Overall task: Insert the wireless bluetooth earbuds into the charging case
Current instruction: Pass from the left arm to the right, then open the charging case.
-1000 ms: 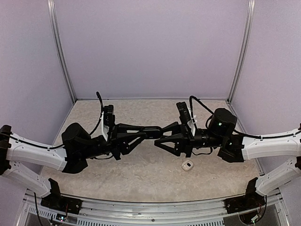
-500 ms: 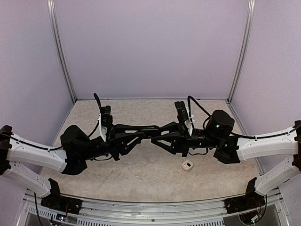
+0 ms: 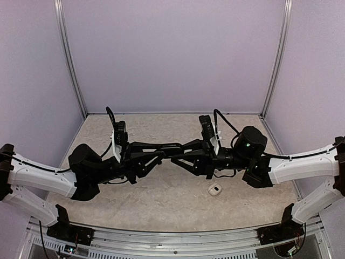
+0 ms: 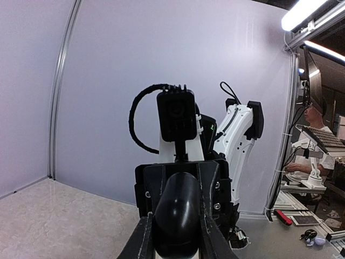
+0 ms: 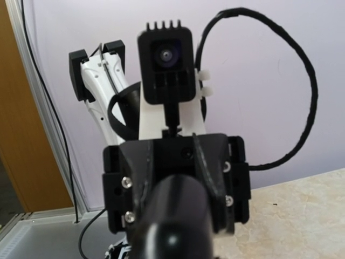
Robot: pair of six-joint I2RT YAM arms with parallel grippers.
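A black oval pod (image 4: 178, 213), the charging case, is held in the air above the middle of the table. My left gripper (image 4: 177, 229) is shut on its near end. In the left wrist view the right gripper's fingers flank the pod's far end. In the right wrist view the pod (image 5: 180, 221) is blurred and fills the bottom, hiding my right gripper (image 5: 178, 240) there. In the top view the left gripper (image 3: 160, 151) and right gripper (image 3: 174, 157) meet tip to tip. No earbuds show in any view.
A small white object with a dark centre (image 3: 215, 189) lies on the beige table (image 3: 161, 205), below the right gripper. Lilac walls enclose the back and sides. A metal rail (image 3: 172, 243) runs along the near edge.
Both grippers have drifted a little to the left together, staying joined at the pod. The white object has not moved.
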